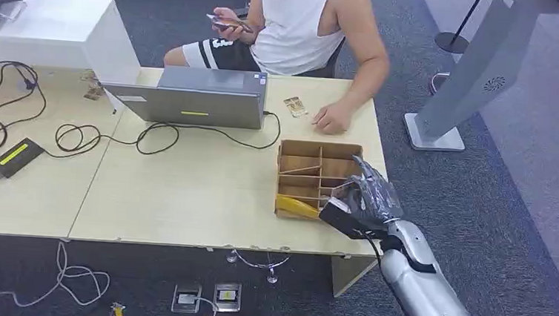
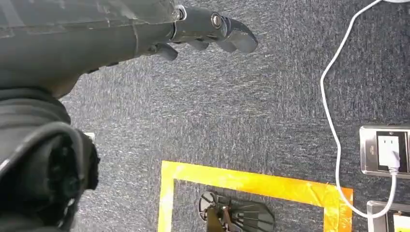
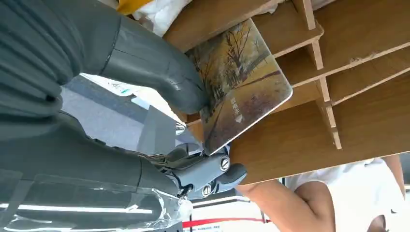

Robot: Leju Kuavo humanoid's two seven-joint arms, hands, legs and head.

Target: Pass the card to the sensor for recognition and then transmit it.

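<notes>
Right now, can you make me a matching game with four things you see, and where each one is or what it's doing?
Things:
1. card
2. left hand
3. laptop
4. wooden divider box

Places or states:
A. hanging over the grey carpet, holding nothing
B. on the table in front of the seated person
C. pinched by the right hand
D. near the table's right end, with the right hand over it

Pairs: 1-C, 2-A, 3-B, 4-D
</notes>
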